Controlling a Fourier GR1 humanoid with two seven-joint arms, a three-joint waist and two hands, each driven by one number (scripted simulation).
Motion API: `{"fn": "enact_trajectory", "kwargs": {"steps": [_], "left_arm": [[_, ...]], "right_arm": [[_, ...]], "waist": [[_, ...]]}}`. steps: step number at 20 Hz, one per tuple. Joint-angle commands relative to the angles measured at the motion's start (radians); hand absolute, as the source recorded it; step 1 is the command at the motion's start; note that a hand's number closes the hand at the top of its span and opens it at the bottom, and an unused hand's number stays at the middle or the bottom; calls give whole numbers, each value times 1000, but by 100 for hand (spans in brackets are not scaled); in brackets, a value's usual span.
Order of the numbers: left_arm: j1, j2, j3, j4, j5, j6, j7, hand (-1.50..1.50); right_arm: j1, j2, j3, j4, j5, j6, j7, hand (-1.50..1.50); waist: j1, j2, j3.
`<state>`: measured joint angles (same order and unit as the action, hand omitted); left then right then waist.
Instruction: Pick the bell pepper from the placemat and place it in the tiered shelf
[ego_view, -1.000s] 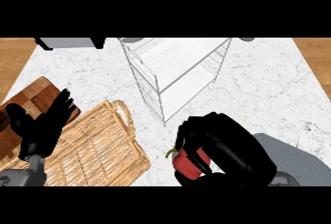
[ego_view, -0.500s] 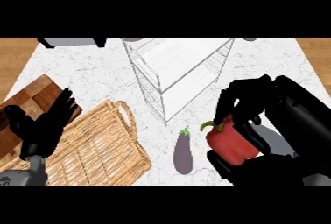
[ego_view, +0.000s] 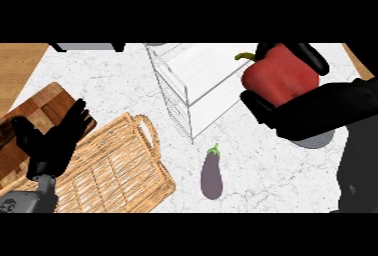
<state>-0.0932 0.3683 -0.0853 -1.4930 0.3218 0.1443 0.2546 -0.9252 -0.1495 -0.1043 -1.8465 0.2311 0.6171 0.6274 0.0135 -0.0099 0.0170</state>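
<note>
The red bell pepper (ego_view: 280, 75) is up in the air at the right edge of the tiered shelf (ego_view: 196, 75), the right hand (ego_view: 310, 112) curled round it from below. An eggplant (ego_view: 212, 172) lies on the counter (ego_view: 111, 80) just in front of the shelf. Left of the shelf is the woven basket tray, and the left hand (ego_view: 52, 145) rests open at its far edge, fingers up.

Your red bell pepper (ego_view: 280, 76), green stem leftward, sits curled in right robot hand (ego_view: 325, 112), upper right of frame, beside white tiered shelf (ego_view: 196, 75); woven basket tray lower left.
</note>
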Motion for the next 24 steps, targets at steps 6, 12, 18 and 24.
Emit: {"fn": "enact_trajectory", "kwargs": {"steps": [6,12,18,24], "left_arm": [[57,-41,-42,114,-21,-19,8,0],[16,-65,-42,128,-38,4,15,0],[32,-48,-21,111,-16,-24,33,0],[48,-78,-43,100,-42,-3,23,0]], "right_arm": [[-228,-80,-29,316,13,28,-83,150],[-240,-90,29,461,122,-26,-258,150],[-289,-101,33,621,171,-83,-380,150],[-317,-73,63,727,240,-171,-444,150]], "waist": [[20,23,-20],[18,29,-19],[27,30,-19],[18,23,-18]]}}
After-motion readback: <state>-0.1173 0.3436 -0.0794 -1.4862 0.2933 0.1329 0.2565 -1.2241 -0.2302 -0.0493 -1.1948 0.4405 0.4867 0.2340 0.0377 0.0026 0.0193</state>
